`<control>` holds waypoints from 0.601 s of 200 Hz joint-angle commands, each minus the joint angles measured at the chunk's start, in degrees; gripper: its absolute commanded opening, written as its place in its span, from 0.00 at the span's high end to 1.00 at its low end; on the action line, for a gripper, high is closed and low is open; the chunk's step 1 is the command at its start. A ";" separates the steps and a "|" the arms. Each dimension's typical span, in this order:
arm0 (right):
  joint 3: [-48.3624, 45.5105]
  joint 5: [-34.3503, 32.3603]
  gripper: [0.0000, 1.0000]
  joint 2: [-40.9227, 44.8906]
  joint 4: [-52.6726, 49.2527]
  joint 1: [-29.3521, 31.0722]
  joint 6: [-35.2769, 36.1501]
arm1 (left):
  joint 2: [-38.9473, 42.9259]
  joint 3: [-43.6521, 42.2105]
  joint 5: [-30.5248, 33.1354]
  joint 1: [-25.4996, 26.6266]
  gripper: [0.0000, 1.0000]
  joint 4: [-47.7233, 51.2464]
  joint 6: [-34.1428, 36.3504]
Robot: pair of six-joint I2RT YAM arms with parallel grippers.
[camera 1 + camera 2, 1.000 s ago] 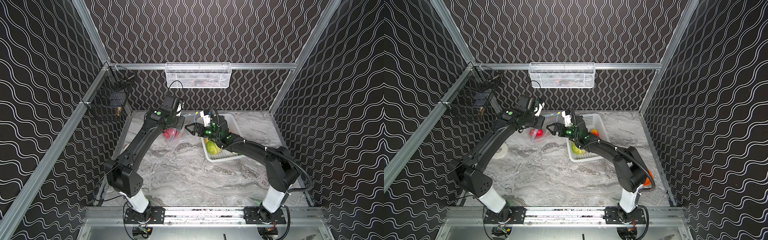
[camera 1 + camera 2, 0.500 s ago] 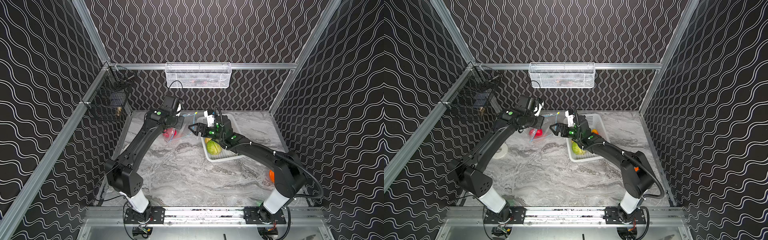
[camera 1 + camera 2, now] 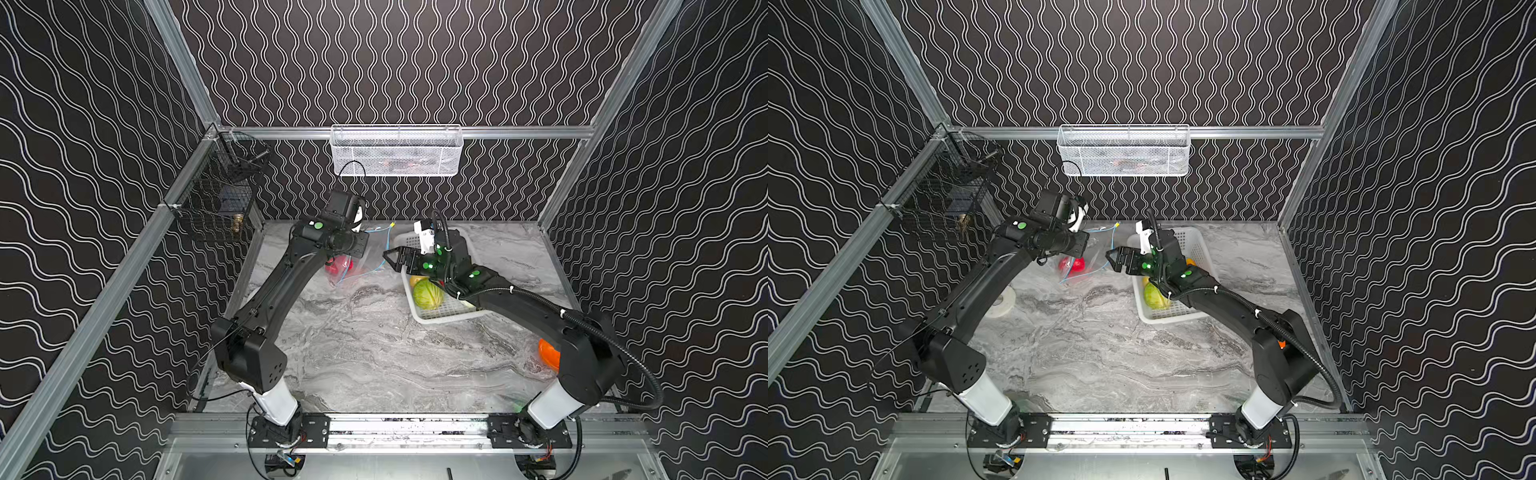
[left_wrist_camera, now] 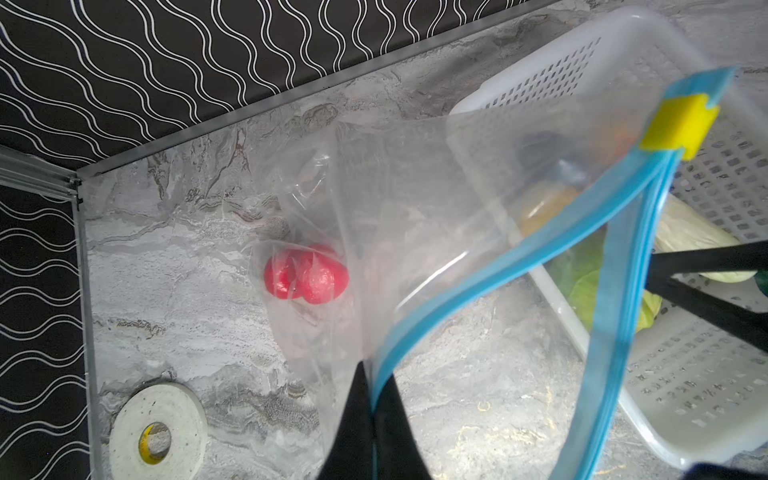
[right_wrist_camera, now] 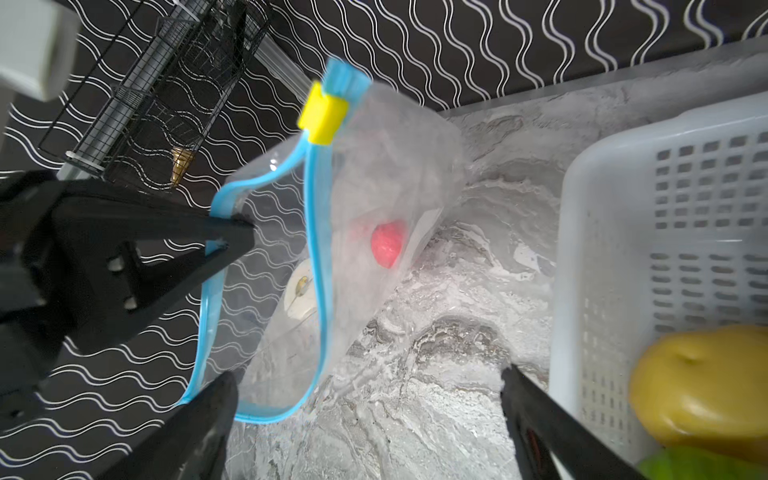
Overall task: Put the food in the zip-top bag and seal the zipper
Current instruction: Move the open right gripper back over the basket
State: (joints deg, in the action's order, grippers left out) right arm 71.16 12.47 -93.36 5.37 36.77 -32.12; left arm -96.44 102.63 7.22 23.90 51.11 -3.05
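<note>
Inside 1 bag (image 4: 415, 199), 2 red rounds (image 4: 307, 276), left gripper (image 4: 374, 374) pinching zipper (image 4: 478, 282), right gripper (image 5: 365, 374) agape

Grips the zip-top bag (image 4: 415, 199) by its blue zipper (image 4: 478, 286) between closed fingers (image 4: 353, 419) — red rounds (image 4: 307, 276) inside, white basket (image 4: 706, 374) near, tape roll (image 4: 183, 419) on the surface (image 4: 187, 257).

The left arm extends forward, its left gripper (image 4: 372, 388) pinched closed on the mouth edge of the zip-top bag (image 4: 415, 187). The right arm reaches forward and inward. Its right gripper (image 5: 365, 378) is spread wide and holds nothing, with the fingers (image 5: 208, 415) pointing toward the left gripper.
</note>
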 commanded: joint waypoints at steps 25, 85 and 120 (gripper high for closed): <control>-1.13 -4.86 0.01 2.14 -3.40 -1.56 2.11 | -0.08 -0.11 -0.37 -0.03 1.00 -0.38 -0.51; -2.50 -7.14 0.01 3.21 -4.33 -5.03 1.45 | 0.39 -0.59 0.99 0.00 1.00 -0.74 -0.19; -0.79 -11.14 0.01 1.58 -7.13 -6.43 2.74 | 0.54 -0.72 1.12 -0.01 1.00 -0.75 0.01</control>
State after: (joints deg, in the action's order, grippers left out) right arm 68.73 5.61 -90.74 0.89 30.63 -30.72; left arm -96.40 102.19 7.81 23.90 51.09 -3.03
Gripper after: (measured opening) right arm 0.988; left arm 0.049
